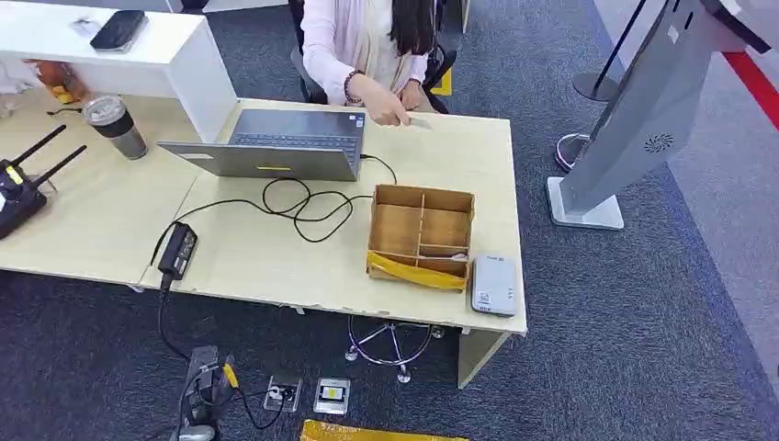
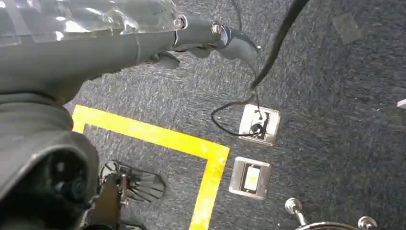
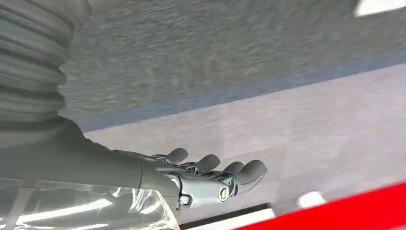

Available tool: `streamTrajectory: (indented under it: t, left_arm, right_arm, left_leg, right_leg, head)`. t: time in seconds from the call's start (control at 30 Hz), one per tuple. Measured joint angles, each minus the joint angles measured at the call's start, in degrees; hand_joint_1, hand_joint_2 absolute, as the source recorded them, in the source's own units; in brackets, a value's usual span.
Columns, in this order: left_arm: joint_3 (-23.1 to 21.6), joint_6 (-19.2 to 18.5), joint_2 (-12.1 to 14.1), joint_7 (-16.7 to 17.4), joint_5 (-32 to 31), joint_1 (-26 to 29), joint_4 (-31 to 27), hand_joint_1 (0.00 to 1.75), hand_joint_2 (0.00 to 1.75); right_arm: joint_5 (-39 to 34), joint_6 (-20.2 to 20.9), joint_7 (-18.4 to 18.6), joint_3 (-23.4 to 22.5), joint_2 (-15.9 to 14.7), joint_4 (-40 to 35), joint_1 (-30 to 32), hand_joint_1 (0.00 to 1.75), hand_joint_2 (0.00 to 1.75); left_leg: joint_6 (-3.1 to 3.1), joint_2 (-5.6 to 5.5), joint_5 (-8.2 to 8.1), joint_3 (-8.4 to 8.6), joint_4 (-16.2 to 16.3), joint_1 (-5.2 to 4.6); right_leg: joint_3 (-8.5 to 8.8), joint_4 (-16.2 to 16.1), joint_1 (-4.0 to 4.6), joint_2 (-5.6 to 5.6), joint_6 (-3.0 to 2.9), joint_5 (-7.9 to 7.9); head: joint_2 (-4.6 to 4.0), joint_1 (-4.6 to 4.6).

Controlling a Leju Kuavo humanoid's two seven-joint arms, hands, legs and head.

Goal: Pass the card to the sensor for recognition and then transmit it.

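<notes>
The card is at the far edge of the bench, held in a person's hand just above the surface, beside the back corner of the open laptop. The sensor (a flat grey box) lies at the near right corner of the bench, just beside the wooden divided box and close to the bench's front and right edges. Between that box and the card there is a stretch of bare bench top. To the right of the bench the carpet is open as far as the base of a grey kiosk stand, whose top is cut off by the frame.

A black cable loops across the middle of the bench from the laptop to a power brick at the front edge.

The left robot hand hangs over the carpet near two floor sockets, fingers loosely extended, holding nothing. The right robot hand also hangs over the floor, fingers slightly curled and apart, empty.

The person's upper body is cut off at the top. What is printed on the card is too small to make out.
</notes>
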Motion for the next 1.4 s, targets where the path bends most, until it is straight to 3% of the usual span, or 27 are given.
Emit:
streamTrajectory:
  t: [0.33,0.67,0.97,1.4]
  left_arm:
    - [-0.4,0.0,0.0,0.0,-0.3,-0.4,0.0,0.00,0.00]
    - [-0.6,-0.5,-0.6,1.3,-2.1,-2.2,-0.5,0.00,0.00]
    - [-1.4,-1.3,-0.8,2.6,-3.2,-3.0,-0.5,0.00,0.00]
    - [-1.6,-0.8,-0.9,3.7,-3.6,-3.4,-0.5,0.00,0.00]
  right_arm:
    - [-0.1,3.4,-4.5,6.6,3.1,-2.3,-4.5,0.00,1.75]
    - [-2.2,2.0,-5.2,20.9,14.7,-7.3,-12.8,0.00,1.75]
    - [-7.9,1.1,-5.6,33.0,20.9,-11.6,-16.9,0.00,1.75]
    - [-12.1,0.5,-4.9,43.9,24.3,-14.2,-18.4,0.00,1.75]
  left_leg:
    - [0.00,-0.11,0.00,-0.11,0.0,0.00]
    - [-0.07,-0.19,0.20,-0.06,0.0,0.03]
    - [-0.08,-0.23,0.20,-0.10,0.0,0.03]
    - [-0.09,-0.28,0.20,-0.12,0.0,0.03]
  right_leg:
    - [0.00,0.0,0.01,-0.08,0.00,-0.01]
    - [-0.03,0.1,0.04,-0.17,-0.01,0.05]
    - [-0.07,0.1,0.04,-0.18,-0.02,0.05]
    - [-0.09,0.1,0.04,-0.21,-0.02,0.05]
  head:
    - [0.00,0.00]
    - [0.00,0.00]
    - [0.00,0.00]
    - [0.00,0.02]
